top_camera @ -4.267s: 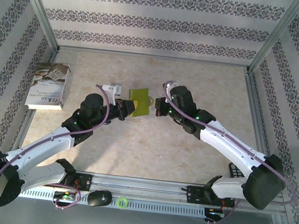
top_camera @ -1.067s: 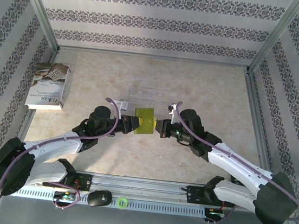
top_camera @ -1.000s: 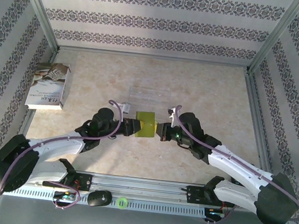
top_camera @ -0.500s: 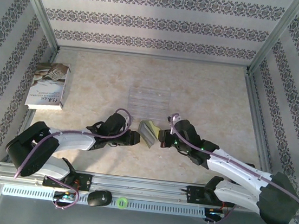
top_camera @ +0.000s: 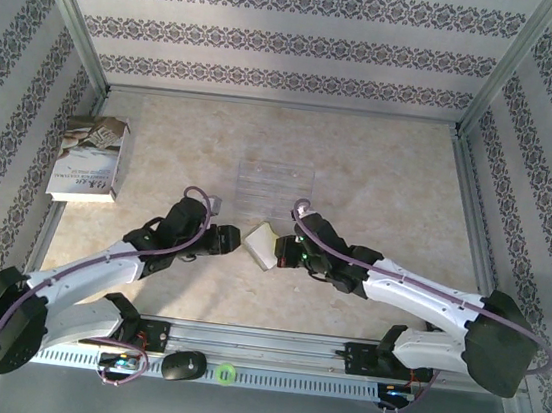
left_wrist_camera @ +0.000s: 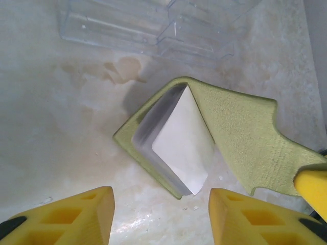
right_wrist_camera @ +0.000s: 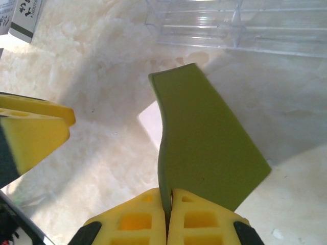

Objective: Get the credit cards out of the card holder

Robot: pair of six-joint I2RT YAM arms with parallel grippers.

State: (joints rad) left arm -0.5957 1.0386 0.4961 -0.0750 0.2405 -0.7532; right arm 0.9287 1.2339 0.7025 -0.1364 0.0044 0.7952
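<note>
Card holder (top_camera: 261, 245) lies on the marble-patterned worktop (top_camera: 391, 170), near the front and about midway between the two arms, half folded open like a tent. From the left wrist, its yellow-green outside (left_wrist_camera: 240, 132) faces up and to the right, and the grey inside of the fold opens toward the camera. Tucked in that fold is what looks like a white card (left_wrist_camera: 181, 148), with a dark strip along its upper left edge. Whether that strip is a second card or the lining cannot be told.

At the holder's right side, the right gripper (top_camera: 289, 251) is pinched tight on the near edge of one flap. Its own camera shows the yellow fingers pressed together with the thin green flap (right_wrist_camera: 204, 148) clamped between them at the right gripper (right_wrist_camera: 167, 204). The flap rises away from the fingers, and a pale corner peeks out on its left side.

Just to the left of the holder, the left gripper (top_camera: 226, 241) has its jaws spread. In its own view the left gripper (left_wrist_camera: 161, 201) holds nothing, and the holder lies just beyond the two yellow fingers, apart from them.

Behind the holder sits a clear plastic tray (top_camera: 275, 179), near but not touching it. A book (top_camera: 88, 158) lies well apart at the left edge of the worktop.
</note>
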